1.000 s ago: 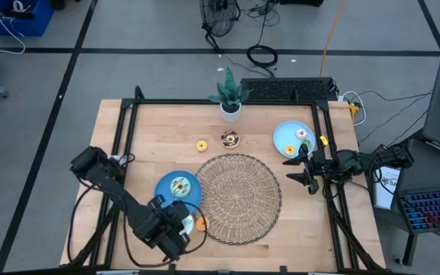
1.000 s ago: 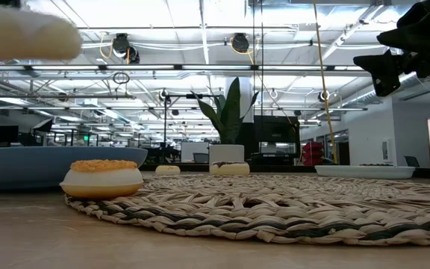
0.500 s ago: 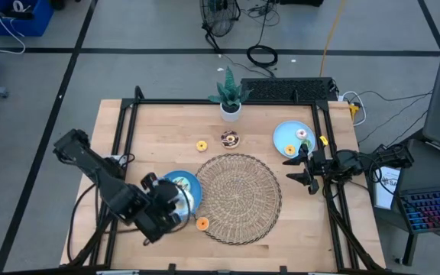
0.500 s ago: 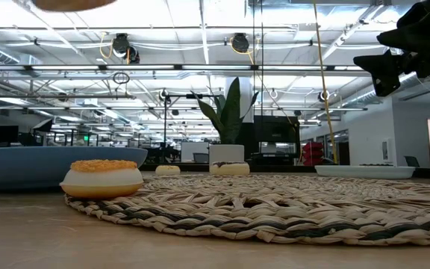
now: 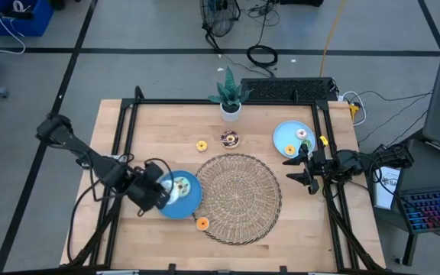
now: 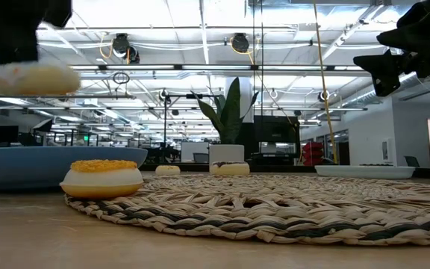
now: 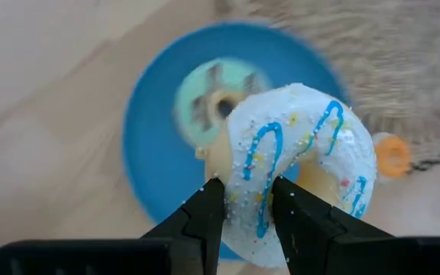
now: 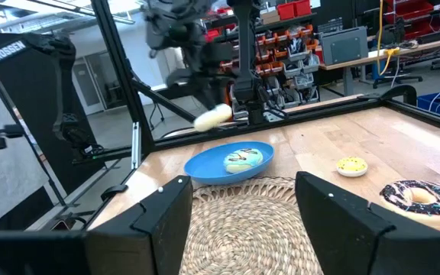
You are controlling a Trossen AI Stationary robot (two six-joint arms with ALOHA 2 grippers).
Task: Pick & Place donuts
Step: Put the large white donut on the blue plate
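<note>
My left gripper [image 5: 166,191] is shut on a white donut with blue icing stripes [image 7: 300,164], above the near-left blue plate [image 5: 189,205]. The low view shows that donut [image 6: 34,78] in the air. A mint donut [image 7: 216,99] lies on that plate. An orange donut [image 5: 202,224] sits at the wicker mat's [image 5: 239,197] near-left edge. A yellow donut [image 5: 202,145] and a brown one [image 5: 230,138] lie beyond the mat. My right gripper [image 5: 300,169] waits open near the far-right blue plate [image 5: 283,134], which holds three small donuts. My left gripper pinches the white donut between its two fingers [image 7: 208,210] on the part of the ring nearest the wrist [image 7: 247,195]. It comes slanting down from above. The donut is lifted clear over the blue plate and lies about level in the low view.
A potted plant [image 5: 230,98] stands at the far edge. A black frame rail [image 5: 128,130] runs along the table's left side and another along the right. Bare wood [image 5: 159,137] lies beyond the left plate.
My left gripper has carried the white donut from beside the orange donut near the table's near edge toward the far edge and slightly left, and now holds it over the blue plate. The arm has swung out to the left. In the low view the donut rose, then came lower.
</note>
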